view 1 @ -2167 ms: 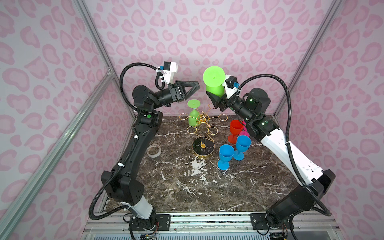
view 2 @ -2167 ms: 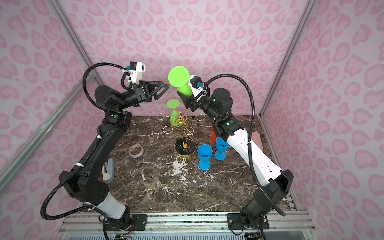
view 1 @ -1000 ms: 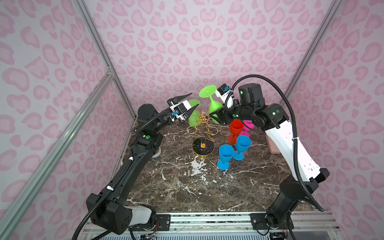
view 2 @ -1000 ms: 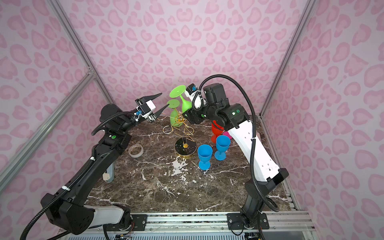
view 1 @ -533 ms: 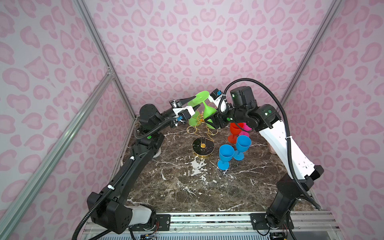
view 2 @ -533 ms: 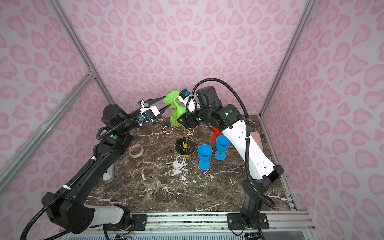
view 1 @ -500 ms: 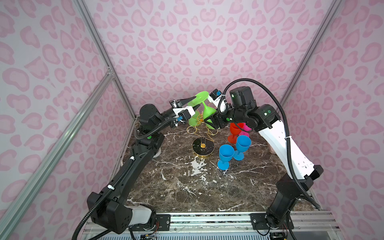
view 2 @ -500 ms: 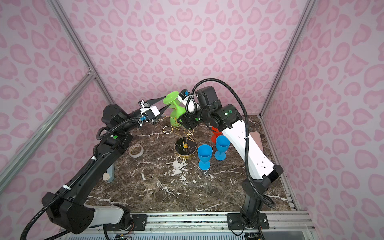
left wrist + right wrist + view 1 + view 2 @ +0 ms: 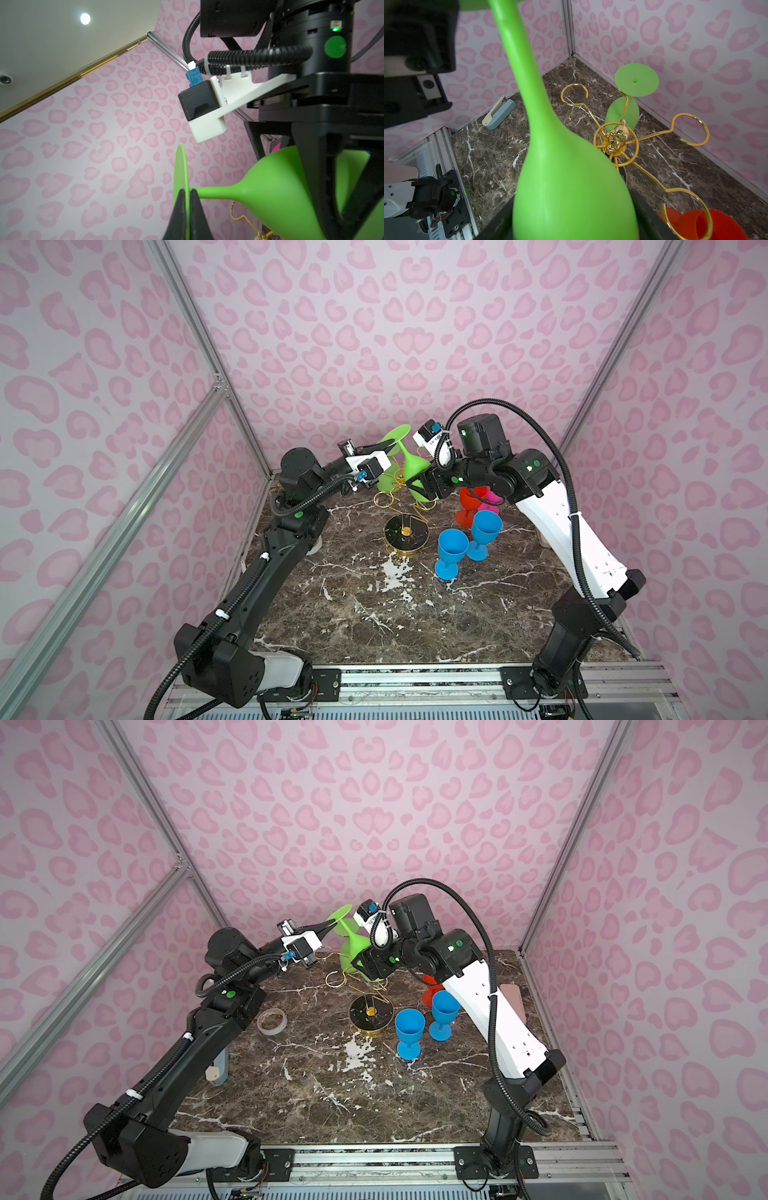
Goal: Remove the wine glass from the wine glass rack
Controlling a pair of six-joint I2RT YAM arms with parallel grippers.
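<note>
Your left gripper [image 9: 188, 194] is pinched shut on the foot of the green wine glass [image 9: 415, 465], which is tilted above the wine glass rack [image 9: 406, 533]; your right gripper [image 9: 419, 486] clasps its bowl. Seemingly a handover: next, ease one grip off gently

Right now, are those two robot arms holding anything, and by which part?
Both hold one green wine glass: the right end effector grips its bowl, the left end effector is shut on the rim of its round foot.

Green wine glass [image 9: 415, 467] tilted above gold wine glass rack [image 9: 397, 537].
</note>
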